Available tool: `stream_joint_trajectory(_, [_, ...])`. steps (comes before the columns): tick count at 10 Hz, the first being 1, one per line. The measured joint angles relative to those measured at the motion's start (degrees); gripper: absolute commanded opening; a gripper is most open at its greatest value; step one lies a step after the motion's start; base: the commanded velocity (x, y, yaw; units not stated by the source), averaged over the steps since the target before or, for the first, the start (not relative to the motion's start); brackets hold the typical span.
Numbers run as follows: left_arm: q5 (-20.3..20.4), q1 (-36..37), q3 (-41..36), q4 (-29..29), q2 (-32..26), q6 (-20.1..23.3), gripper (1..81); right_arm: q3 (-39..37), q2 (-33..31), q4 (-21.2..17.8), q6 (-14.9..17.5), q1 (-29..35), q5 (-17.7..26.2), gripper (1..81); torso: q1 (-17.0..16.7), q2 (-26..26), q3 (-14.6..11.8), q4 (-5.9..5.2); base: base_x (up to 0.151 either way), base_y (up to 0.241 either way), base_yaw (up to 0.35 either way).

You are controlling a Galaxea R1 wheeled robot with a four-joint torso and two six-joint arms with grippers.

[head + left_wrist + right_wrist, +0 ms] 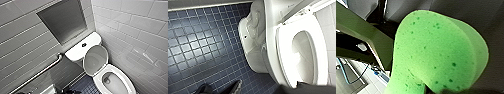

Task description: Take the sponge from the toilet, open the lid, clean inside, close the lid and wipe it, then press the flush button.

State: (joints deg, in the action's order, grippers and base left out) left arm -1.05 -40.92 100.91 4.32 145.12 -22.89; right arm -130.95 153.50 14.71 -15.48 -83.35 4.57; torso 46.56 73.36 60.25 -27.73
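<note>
Already the sponge [436, 50] is off the toilet, grasped, by the look of it, in the right claw [436, 90] (it looms green close to that wrist camera). The lid [95, 60] stands raised against the front edge of the tank [75, 52]. Pickup and opening seem done; whether the bowl [112, 82] has been cleaned I cannot tell. Closing, wiping and the flush button [84, 45], mid tank top, are left. The left claw [220, 88] hangs over the floor [198, 45] beside the bowl; it is released.
</note>
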Motion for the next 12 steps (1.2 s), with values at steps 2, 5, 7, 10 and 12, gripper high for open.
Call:
stream_joint_trajectory(2, [0.23, 2.1, 0.02, 0.01, 0.72, -2.99, 81.1, 0.0, 0.22, 0.0, -0.02, -0.28, -0.04, 1.0, 0.0, 0.0, 0.0, 0.0, 0.0, 0.0, 0.0])
stream_joint_trajectory(5, [3.57, 6.19, 0.68, 0.06, 0.89, -8.91, 81.1, 0.0, 0.61, 0.0, -0.02, -1.1, -0.09, 1.0, 0.0, 0.0, 0.0, 0.0, 0.0, 0.0, 0.0])
stream_joint_trajectory(7, [4.55, 8.37, 1.87, 0.06, 0.67, -11.64, 81.1, 0.0, 0.63, -0.02, -0.06, -1.1, -0.35, 1.0, 0.0, 0.0, 0.0, 0.0, 0.0, 0.0, 0.0])
stream_joint_trajectory(10, [5.97, 11.26, 2.63, 0.17, 0.59, -14.51, 81.1, 0.0, 0.66, 0.0, -0.2, -1.13, -0.33, 1.0, 0.0, 0.0, 0.0, 0.0, 0.0, 0.0, 0.0])
stream_joint_trajectory(12, [8.44, 12.59, 3.19, 0.23, 1.52, -16.26, 81.1, 0.0, 0.68, -0.02, -0.17, -1.11, -0.41, 1.0, 0.0, 0.0, 0.0, 0.44, 0.0, 0.0, 0.0])
